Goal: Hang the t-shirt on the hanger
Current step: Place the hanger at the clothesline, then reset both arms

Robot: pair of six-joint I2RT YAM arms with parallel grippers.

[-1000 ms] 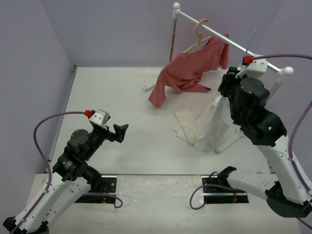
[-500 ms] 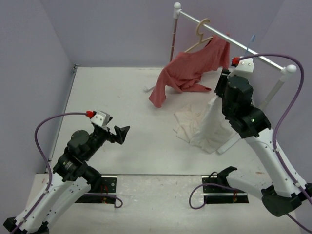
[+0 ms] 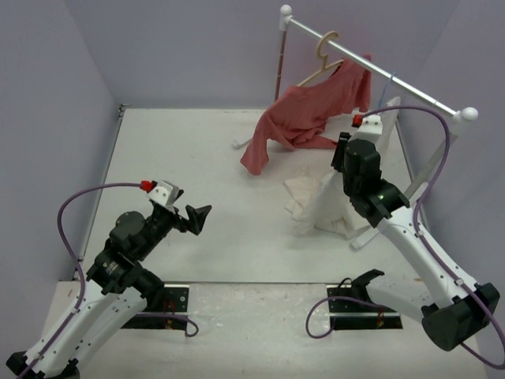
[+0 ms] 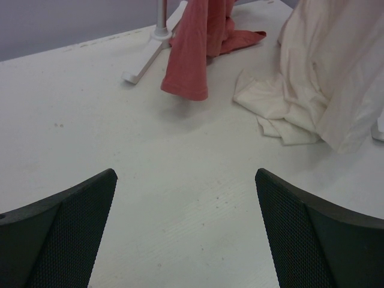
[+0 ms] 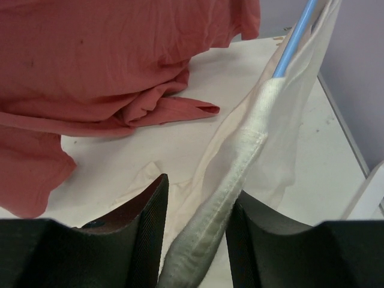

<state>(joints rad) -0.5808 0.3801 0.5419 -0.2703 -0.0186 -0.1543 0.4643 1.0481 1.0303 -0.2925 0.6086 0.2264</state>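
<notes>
From above, the t-shirt [image 3: 316, 209] drapes from the raised right gripper [image 3: 344, 155] down to a crumpled heap on the table [image 3: 181, 150], under the rail [image 3: 312, 29]; the hanger [image 3: 387, 81] shows only as thin blue wire by the rail; the left gripper [image 3: 197, 215] hovers well apart.

At the left wrist, the left gripper [image 4: 186, 240] has its jaws spread wide over bare table [image 4: 180, 168], holding nothing; the t-shirt [image 4: 312, 90] lies far right, near the red shirt [image 4: 192, 60].

At the right wrist, the right gripper [image 5: 195, 240] is half closed, pinching the t-shirt [image 5: 240, 162] by its thick ribbed edge; the hanger [image 5: 294, 39] rises from inside the neck. The cotton looks light, limp and prone to slide off thin wire; that ribbed edge is probably the firmest hold.
</notes>
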